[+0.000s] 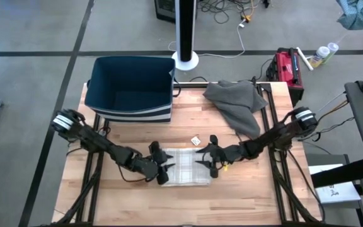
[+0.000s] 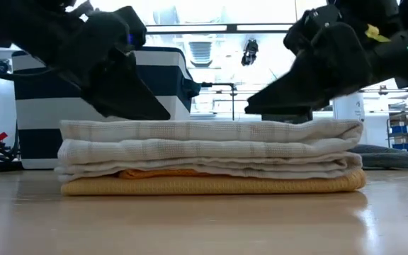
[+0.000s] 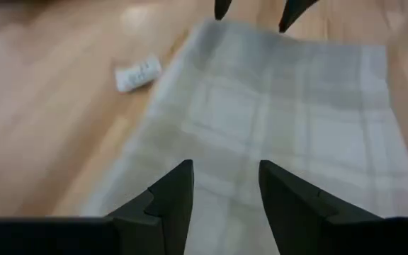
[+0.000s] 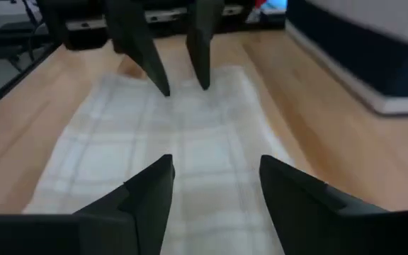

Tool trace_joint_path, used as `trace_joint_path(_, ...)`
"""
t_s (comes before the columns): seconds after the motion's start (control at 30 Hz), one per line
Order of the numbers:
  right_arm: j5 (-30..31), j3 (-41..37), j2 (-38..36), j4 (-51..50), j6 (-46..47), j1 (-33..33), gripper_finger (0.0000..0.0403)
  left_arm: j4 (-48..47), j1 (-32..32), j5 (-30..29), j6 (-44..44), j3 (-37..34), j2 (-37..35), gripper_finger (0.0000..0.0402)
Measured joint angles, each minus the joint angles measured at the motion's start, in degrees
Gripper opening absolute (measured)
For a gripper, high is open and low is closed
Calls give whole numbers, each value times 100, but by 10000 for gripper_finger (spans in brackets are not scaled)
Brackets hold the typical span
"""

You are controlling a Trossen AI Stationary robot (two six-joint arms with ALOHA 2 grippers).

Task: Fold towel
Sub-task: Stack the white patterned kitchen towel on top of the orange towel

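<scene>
Towel [image 1: 184, 174] lies folded flat at table [image 1: 244, 195] front-centre, long axis running left-right btwn the arms. Left gripper [image 1: 162, 168] over its left end, right gripper [image 1: 212, 159] over its right end; both jaws apart, holding nothing, pointing inward just above the stack.

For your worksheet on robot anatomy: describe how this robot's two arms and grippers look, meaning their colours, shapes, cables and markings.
Both arms are black and slim, built of jointed segments. Each has a rounded joint with a pale ring at its outer end, and dark cables trail over the table edges. The left gripper and right gripper each end in two tapered, pointed black fingers. A small yellow tag marks the right gripper.
</scene>
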Motion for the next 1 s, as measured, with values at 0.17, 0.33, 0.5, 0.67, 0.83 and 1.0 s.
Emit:
trace_joint_path(0.17,21,192,136,29,-251,-150,196,-38,331,18,356,7,14,153)
trace_joint_path(0.33,-177,640,938,154,-218,-389,196,58,720,454,403,-147,232,153)
trace_joint_path(0.5,-459,799,1714,594,-67,-609,196,149,776,529,459,-168,430,153)
trace_joint_path(0.67,-632,762,1682,762,-298,-787,196,-57,764,549,660,-155,226,153)
trace_joint_path(0.83,-767,535,733,519,-933,-825,194,-762,922,475,940,-113,-290,153)
trace_joint_path(1.0,-1066,415,-637,-314,-1630,-464,184,-998,847,405,1036,-19,-833,153)
